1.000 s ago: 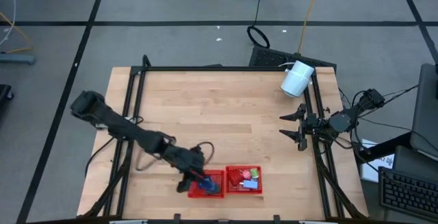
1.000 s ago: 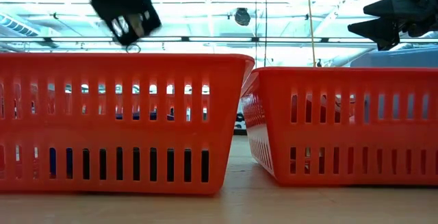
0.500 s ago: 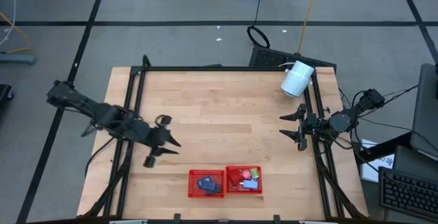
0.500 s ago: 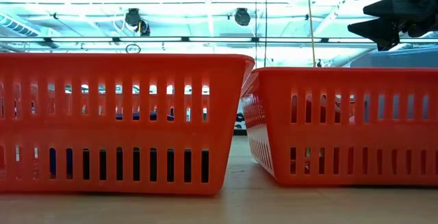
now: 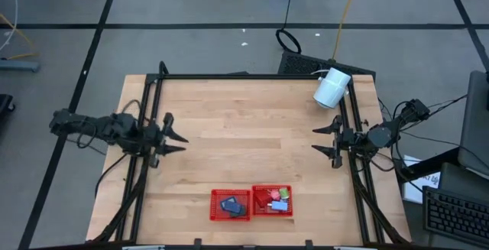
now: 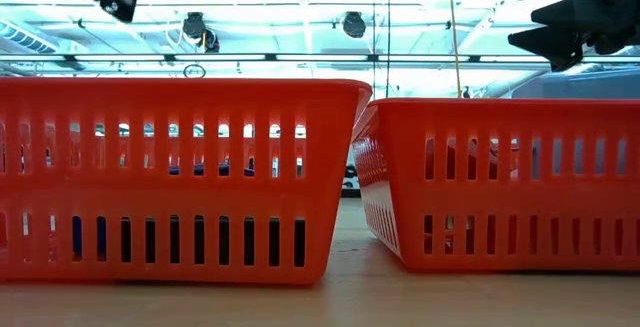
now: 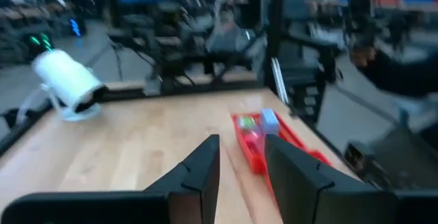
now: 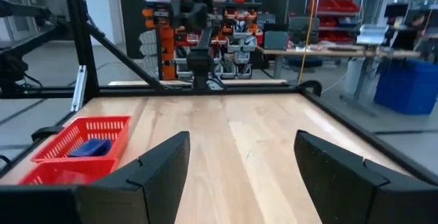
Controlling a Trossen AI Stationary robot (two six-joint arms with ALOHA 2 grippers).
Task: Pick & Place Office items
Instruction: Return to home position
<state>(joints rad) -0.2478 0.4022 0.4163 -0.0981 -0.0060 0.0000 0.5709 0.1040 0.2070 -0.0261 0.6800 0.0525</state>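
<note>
Two arms are holding level at opposite sides of the table (image 5: 252,128), pointing inward. Left gripper (image 5: 180,143) is hovering just inside its edge, fingers apart, gripping nothing. Right gripper (image 5: 316,141) is hovering at the other edge, fingers spread wide, empty. Office items (image 5: 231,204) are lying in the two red bins (image 5: 229,192) at the edge opposite the white cylinder (image 5: 331,88): dark blue in one; red, green, light blue in the other. Low view is cropping both grippers at its top corners, and bin walls are hiding most contents.
</note>
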